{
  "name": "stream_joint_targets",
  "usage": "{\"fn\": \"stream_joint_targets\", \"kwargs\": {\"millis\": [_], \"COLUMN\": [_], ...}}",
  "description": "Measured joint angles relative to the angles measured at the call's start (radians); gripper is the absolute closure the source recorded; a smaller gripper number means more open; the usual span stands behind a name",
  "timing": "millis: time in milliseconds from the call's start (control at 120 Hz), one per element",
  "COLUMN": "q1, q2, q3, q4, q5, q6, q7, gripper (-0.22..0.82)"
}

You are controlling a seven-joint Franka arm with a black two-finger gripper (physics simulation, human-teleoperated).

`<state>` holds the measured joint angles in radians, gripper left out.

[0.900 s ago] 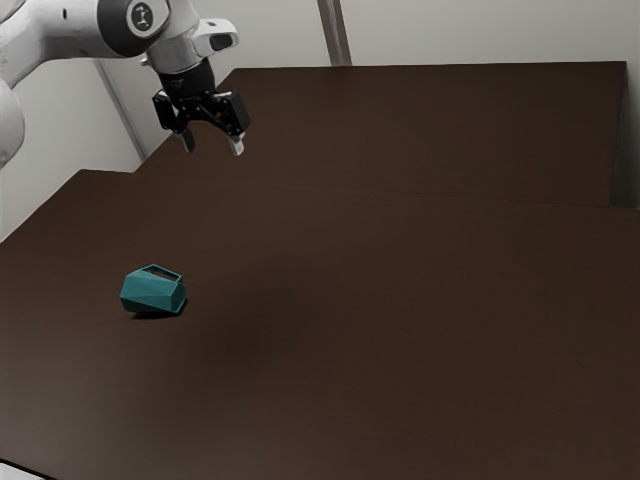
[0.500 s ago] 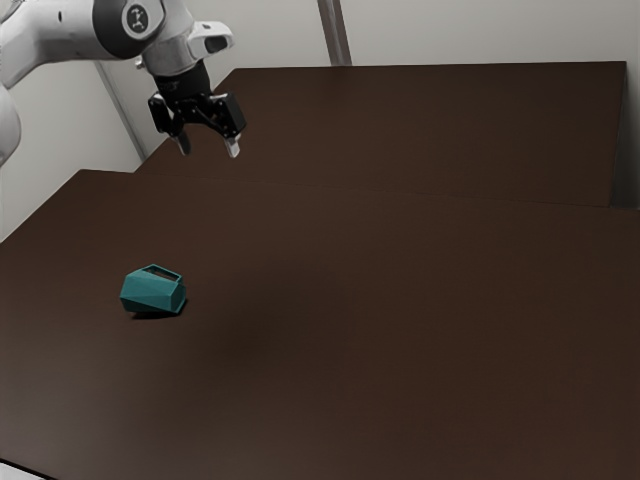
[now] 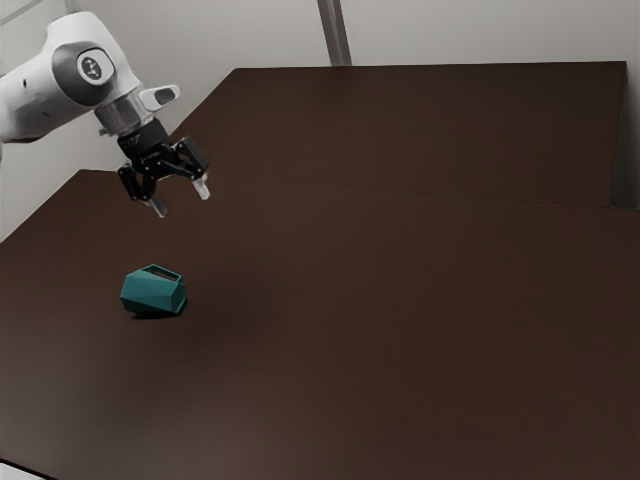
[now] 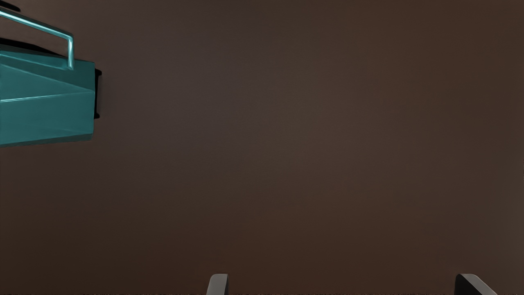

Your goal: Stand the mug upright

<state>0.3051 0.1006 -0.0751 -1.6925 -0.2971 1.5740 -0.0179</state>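
My gripper (image 3: 182, 203) hangs above the table in the exterior view, open with nothing between its fingers. Lower in that view, the teal faceted mug (image 3: 152, 292) lies on its side on the tabletop, its handle uppermost; a gap separates it from the fingers. From the wrist camera, part of the mug (image 4: 45, 106) is visible with its handle, cut off by the picture's edge. It lies off to one side of the gripper (image 4: 342, 282), whose fingertips stand wide apart over bare table.
The dark brown table (image 3: 400, 320) extends far toward the exterior view's right. Pale walls (image 3: 480, 30) rise behind it, with a grey vertical strip (image 3: 335, 35). A white, black-edged corner (image 3: 18, 472) shows at the lower left.
The arm has swung toward the exterior view's left and come lower, bringing the open gripper closer to the mug. The mug has stayed where it was.
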Motion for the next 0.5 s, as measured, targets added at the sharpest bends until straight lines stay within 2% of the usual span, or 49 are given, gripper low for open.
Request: {"fn": "stream_joint_targets", "kwargs": {"millis": [175,500], "q1": [0.08,0.243], "q2": [0.01,0.076], "q3": [0.0,0.001], "q4": [-0.061,-0.078], "q5": [-0.044,-0.082], "q6": [0.029,0.062], "q7": [0.139,0.429], "gripper": [0.0,0.0]}}
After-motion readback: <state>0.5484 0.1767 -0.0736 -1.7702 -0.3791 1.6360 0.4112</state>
